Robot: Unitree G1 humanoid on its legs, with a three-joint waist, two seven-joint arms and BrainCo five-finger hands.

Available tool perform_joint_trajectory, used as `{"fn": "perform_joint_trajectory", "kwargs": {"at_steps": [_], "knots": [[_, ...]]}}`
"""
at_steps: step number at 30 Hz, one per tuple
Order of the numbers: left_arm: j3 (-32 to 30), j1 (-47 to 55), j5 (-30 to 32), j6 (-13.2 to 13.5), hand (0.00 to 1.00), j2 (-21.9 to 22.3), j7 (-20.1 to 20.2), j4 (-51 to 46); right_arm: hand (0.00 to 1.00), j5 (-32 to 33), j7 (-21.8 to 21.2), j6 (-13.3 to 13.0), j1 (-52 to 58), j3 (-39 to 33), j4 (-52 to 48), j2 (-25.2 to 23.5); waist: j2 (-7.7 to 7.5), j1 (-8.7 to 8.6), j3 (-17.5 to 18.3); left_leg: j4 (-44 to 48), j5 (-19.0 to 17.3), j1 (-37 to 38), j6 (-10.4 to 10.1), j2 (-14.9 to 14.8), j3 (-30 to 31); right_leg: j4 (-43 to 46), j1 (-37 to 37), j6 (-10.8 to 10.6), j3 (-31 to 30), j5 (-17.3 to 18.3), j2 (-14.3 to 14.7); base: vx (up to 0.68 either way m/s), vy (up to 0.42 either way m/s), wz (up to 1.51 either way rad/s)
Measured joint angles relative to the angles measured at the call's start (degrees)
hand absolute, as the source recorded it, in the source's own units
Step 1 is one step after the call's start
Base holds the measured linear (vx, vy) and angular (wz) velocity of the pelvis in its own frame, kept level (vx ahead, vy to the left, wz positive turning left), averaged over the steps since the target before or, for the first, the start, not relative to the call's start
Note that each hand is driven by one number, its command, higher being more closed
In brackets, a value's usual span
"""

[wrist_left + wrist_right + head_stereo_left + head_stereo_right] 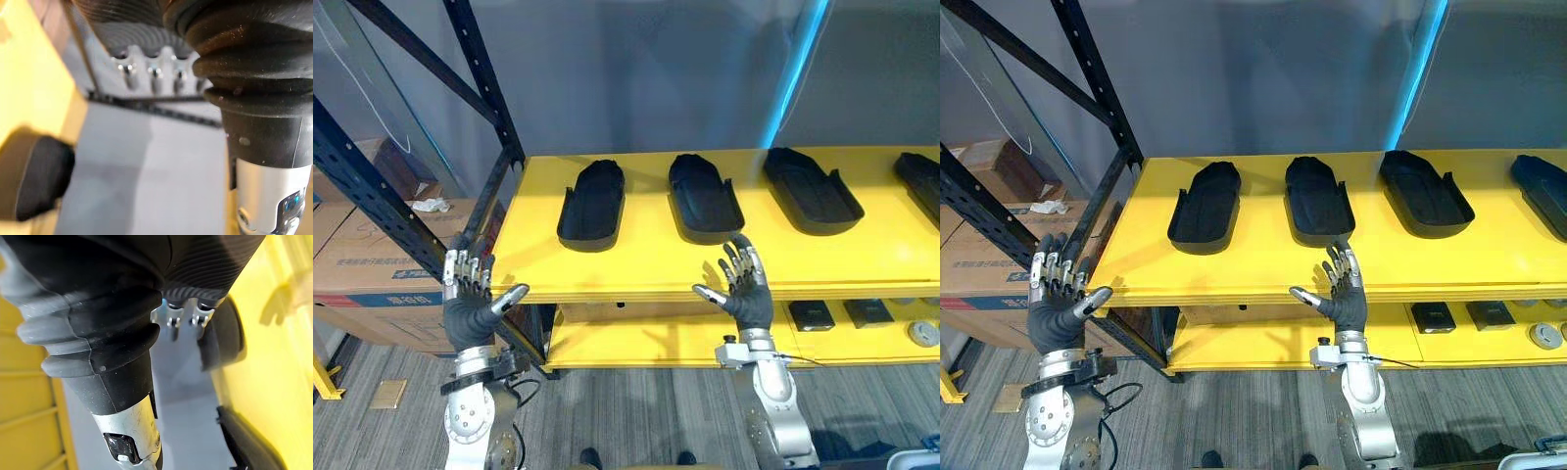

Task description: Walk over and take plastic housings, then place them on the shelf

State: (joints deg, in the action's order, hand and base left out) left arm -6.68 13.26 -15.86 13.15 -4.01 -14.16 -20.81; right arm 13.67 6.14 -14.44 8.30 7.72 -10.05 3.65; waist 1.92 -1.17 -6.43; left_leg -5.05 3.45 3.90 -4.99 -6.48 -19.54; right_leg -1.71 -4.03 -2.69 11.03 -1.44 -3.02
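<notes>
Lying in a row on the yellow shelf [636, 264]: black boat-shaped plastic housings [703, 199], long axes near to far. Just beyond the open, empty right hand [744, 289], the second from left. Farther left, equally open and empty, the left hand [470, 304].

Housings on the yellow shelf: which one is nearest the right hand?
The second housing from the left: its near end lies just beyond the right hand, while the rest sit farther off to either side.
</notes>
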Motion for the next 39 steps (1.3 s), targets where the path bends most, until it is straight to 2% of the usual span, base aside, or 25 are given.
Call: {"fn": "perform_joint_trajectory", "kwargs": {"at_steps": [3, 5, 11, 15, 18, 21, 23, 26, 31, 33, 39], "knots": [[-1.79, -5.00, 1.23, -0.18, 0.00, -0.16, -2.90, 4.03, 0.00, -1.08, 0.01, -2.08, -0.05, -1.10, -2.69, 0.11, -0.10, -1.50, -0.11, 0.01, -0.01, -0.50, 0.00, 0.05, -0.54, 0.02, 1.20, 0.07, -0.93, -0.26, -0.01, -0.01, 0.007, -0.17], [-2.45, -8.74, 1.28, -0.82, 0.00, -0.32, -4.70, 5.98, 0.00, -0.95, -0.26, -2.92, -0.39, -2.88, -4.41, 0.27, -0.21, -1.84, -0.68, 0.03, -0.02, -1.12, 0.01, 0.04, -1.75, 0.04, 2.55, -0.01, -2.31, -0.46, 0.02, -0.02, 0.021, -0.28], [-4.99, -17.91, 3.54, -1.09, 0.00, -2.58, -12.06, 14.14, 0.00, -1.28, -1.08, -3.17, -0.25, -6.06, -5.77, 1.23, 0.33, -5.15, -4.43, 0.25, -0.06, -1.96, 0.22, 0.18, -4.66, 0.16, 5.06, 0.03, -5.36, -1.70, 0.09, -0.01, 0.021, -0.28], [-8.44, -20.97, 3.53, -0.92, 0.00, -2.55, -17.10, 18.96, 0.00, -6.61, 3.86, -3.59, 3.19, -10.24, -5.74, 0.94, 1.25, -7.04, -6.45, 0.25, -0.15, -0.86, 0.32, 0.12, -6.29, 0.60, 5.10, 0.13, -7.17, -1.92, 0.30, 0.05, 0.004, -0.23], [-9.45, -21.34, 3.40, -0.81, 0.00, -2.59, -19.59, 20.41, 0.00, -7.84, 7.73, -5.52, 5.83, -14.76, -4.73, 0.30, 1.58, -7.91, -7.20, 0.26, -0.17, -0.70, 0.30, 0.00, -7.74, 0.79, 5.61, 0.16, -8.28, -1.90, 0.49, 0.03, -0.004, -0.18], [-10.37, -21.22, 3.29, -0.78, 0.00, -2.60, -21.57, 20.42, 0.00, -9.39, 8.99, -8.17, 7.99, -17.04, -4.32, 0.10, 1.82, -9.01, -8.27, 0.25, -0.17, -0.15, 0.30, -0.16, -8.19, 1.50, 5.71, 0.22, -8.85, -1.60, 0.63, 0.01, -0.005, -0.15], [-10.35, -21.26, 3.38, -0.93, 0.00, -2.51, -22.41, 20.89, 0.00, -10.05, 8.87, -10.78, 10.55, -17.21, -4.32, -0.14, 2.21, -9.09, -8.53, 0.20, -0.41, 0.66, 0.23, -0.45, -9.14, 2.48, 5.69, 0.48, -9.37, -1.08, 0.88, -0.01, 0.001, -0.14], [-10.47, -20.96, 3.34, -1.11, 0.00, -2.49, -23.34, 23.46, 0.00, -10.00, 8.82, -12.08, 11.79, -17.19, -4.31, -0.55, 2.68, -9.10, -8.75, 0.00, -0.78, 1.11, 0.33, -0.56, -9.30, 3.68, 5.81, 0.60, -9.35, -0.28, 0.94, -0.04, 0.011, -0.01], [-10.57, -20.51, 2.75, -1.75, 0.00, -2.50, -22.93, 25.77, 0.00, -10.01, 8.75, -12.18, 12.87, -15.52, -4.35, -0.51, 2.75, -9.03, -8.81, -0.02, -1.50, 0.63, 0.25, -0.51, -9.34, 4.14, 6.13, 0.32, -9.30, 0.21, 0.80, -0.01, 0.005, 0.02], [-10.57, -20.53, 2.31, -2.14, 0.00, -2.63, -21.43, 27.29, 0.00, -9.99, 8.72, -12.18, 12.91, -14.36, -4.43, -0.47, 2.87, -9.04, -8.86, -0.01, -1.63, -0.24, 0.08, -0.39, -9.42, 4.42, 7.22, 0.29, -9.30, 0.19, 0.62, 0.00, 0.000, 0.00], [-10.54, -22.13, 2.00, -2.73, 0.00, -3.84, -19.83, 35.28, 0.00, -9.92, 8.69, -12.18, 12.67, -14.25, -4.43, 0.16, 3.47, -9.05, -9.25, 0.27, -0.75, -1.00, 0.40, 0.11, -9.53, 8.36, 10.01, 0.23, -9.48, 1.60, 0.02, 0.05, 0.014, 0.01]]}}
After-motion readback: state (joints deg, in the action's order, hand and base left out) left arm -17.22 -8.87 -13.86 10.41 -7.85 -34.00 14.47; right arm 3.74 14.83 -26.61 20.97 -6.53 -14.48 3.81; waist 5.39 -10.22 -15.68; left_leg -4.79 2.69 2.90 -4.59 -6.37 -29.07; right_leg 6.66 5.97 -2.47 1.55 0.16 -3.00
